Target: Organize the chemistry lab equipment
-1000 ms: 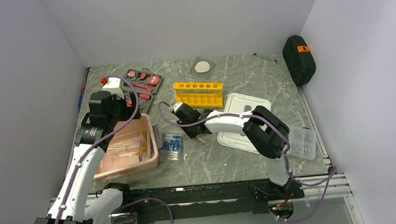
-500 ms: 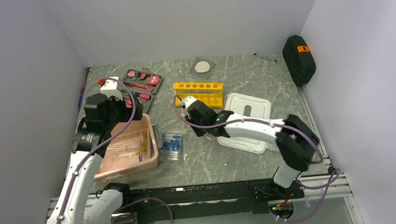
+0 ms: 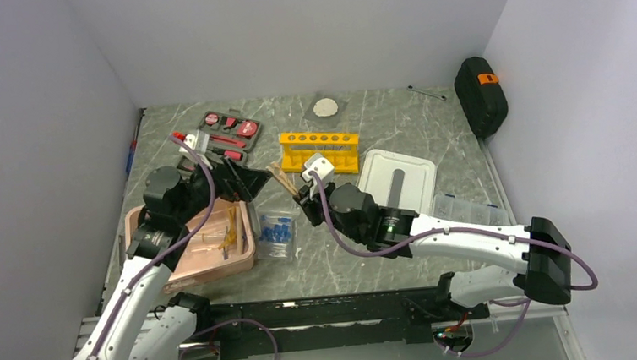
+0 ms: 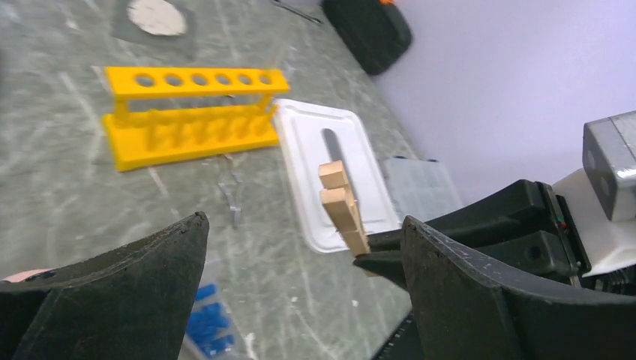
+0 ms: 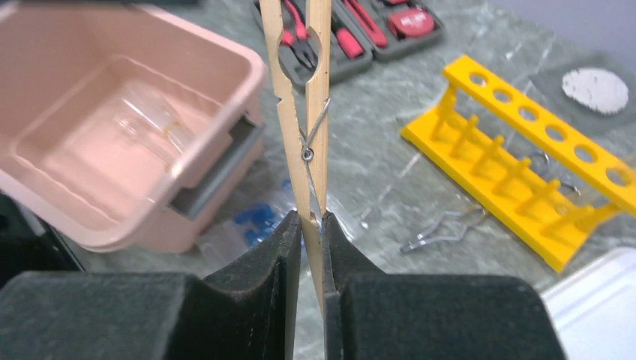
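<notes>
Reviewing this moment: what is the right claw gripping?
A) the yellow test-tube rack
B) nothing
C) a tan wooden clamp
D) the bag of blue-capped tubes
C: in the right wrist view, the right claw is shut on a tan wooden clamp that sticks up between its fingers, while the yellow rack and the bag lie apart from it.

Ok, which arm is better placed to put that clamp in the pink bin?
Right, probably: the right fingers are shut on the clamp, raised beside the bin. The left fingers are open and empty.
</notes>
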Motion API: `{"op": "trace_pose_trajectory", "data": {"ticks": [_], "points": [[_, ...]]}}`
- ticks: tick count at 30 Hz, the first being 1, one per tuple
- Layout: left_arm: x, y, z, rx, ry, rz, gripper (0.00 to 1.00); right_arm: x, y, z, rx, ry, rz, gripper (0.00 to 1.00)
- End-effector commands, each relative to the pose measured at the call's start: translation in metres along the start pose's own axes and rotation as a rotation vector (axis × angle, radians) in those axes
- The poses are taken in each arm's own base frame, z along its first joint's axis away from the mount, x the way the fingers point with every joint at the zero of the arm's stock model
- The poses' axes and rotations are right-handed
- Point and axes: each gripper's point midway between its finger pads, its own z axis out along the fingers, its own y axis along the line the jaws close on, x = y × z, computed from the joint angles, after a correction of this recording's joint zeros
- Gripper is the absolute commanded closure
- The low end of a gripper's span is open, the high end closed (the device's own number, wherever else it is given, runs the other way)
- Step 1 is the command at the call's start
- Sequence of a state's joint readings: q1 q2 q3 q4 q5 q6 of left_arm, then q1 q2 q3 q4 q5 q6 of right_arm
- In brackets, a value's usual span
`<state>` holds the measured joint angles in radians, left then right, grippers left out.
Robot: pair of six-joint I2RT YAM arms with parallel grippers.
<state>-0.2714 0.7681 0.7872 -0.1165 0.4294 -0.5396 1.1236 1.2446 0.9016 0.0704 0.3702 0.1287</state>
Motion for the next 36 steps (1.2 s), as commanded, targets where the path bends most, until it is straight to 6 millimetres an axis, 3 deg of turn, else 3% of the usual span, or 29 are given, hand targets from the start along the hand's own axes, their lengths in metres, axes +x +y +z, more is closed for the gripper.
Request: {"op": "trace_pose_trajectory", "data": {"ticks": [1, 10, 19, 27, 32, 33, 36], "points": [[-0.016, -0.046, 0.005, 0.198, -0.049, -0.015, 0.01, -0.048, 0.010, -0.011, 0.007, -0.196, 0.034, 1.00], [0.001, -0.050, 0.016, 0.174, -0.011, -0.066, 0.04, -0.058, 0.024, -0.013, -0.022, -0.244, 0.037, 1.00], [0.011, -0.051, 0.029, 0.164, 0.021, -0.111, 0.46, -0.058, 0.027, -0.011, -0.017, -0.245, 0.035, 1.00], [0.016, -0.054, 0.035, 0.172, 0.030, -0.139, 0.67, -0.055, 0.027, -0.010, -0.002, -0.239, 0.022, 1.00], [0.018, -0.053, 0.038, 0.166, 0.039, -0.148, 0.98, -0.051, 0.022, -0.009, 0.025, -0.234, 0.041, 1.00], [0.018, -0.051, 0.038, 0.151, 0.039, -0.142, 1.00, -0.050, 0.021, -0.010, 0.032, -0.233, 0.048, 0.95], [0.013, -0.041, 0.035, 0.088, 0.026, -0.096, 1.00, -0.049, 0.013, -0.016, 0.057, -0.245, 0.062, 0.67]]}}
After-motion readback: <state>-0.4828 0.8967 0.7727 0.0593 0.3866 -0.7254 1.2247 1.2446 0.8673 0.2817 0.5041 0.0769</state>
